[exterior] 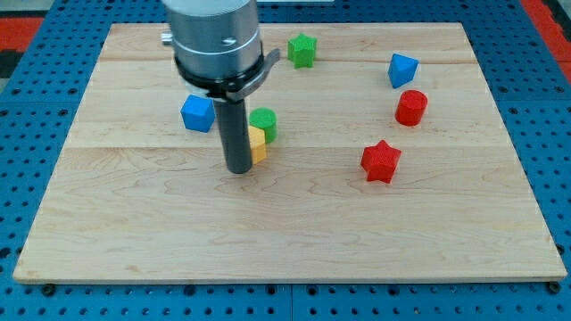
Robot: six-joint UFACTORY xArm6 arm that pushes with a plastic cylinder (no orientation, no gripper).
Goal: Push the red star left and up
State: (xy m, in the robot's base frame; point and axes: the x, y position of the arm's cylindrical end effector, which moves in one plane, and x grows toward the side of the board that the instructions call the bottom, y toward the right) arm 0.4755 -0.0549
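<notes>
At this moment the approach step was in hand, as I judged it, because my tip (239, 169) stood on the pale wooden board (134, 241) well apart from the red star-shaped block (381, 161), which lay right of the view's centre. The tip was just beside a small yellow block (259, 145), maybe touching it, and a green round block (263, 121) sat right behind that one. A blue cube-like block (198, 113) was near the rod on the view's left. The tool was only a straight dark rod, so it had nothing to open or close and it grasped nothing; it was free of the star. For the next move I thought the tip must travel to the view's right, pass below the star, and come to its lower right side, so that a push would send it left and up. A red cylinder block (411, 107) and a blue angular block (402, 69) stood above the star on the right, and a green star-like block (302, 50) was near the view's top. No brand, label or writing could be read anywhere.
</notes>
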